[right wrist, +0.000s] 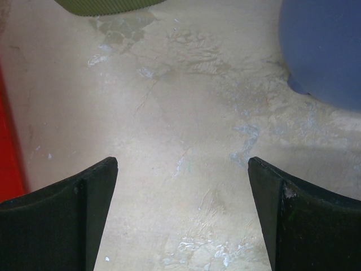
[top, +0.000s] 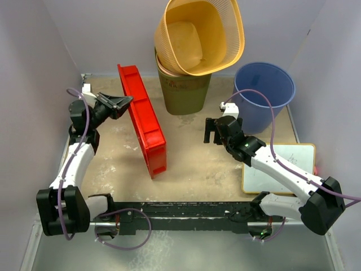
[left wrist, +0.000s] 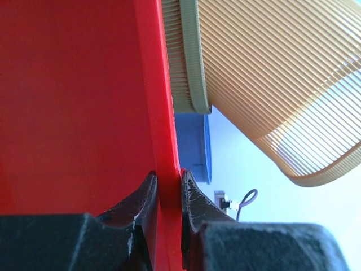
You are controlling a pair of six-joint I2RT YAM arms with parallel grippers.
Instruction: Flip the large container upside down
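My left end effector [top: 126,102] pinches the rim of the long red plastic container [top: 145,124], tipped on its side on the surface [top: 192,164], so I should roll it over slowly, grip firm, my right end effector [top: 211,131] open.

No legible text, label, brand, number or sign appears in any view. The red container [top: 148,121] and blue bucket [top: 265,93] present plain surfaces, the orange basket and olive bin ribbed ones. The white board [top: 302,153] on the counter [top: 197,164] shows faint marks, possibly writing, too small to read.
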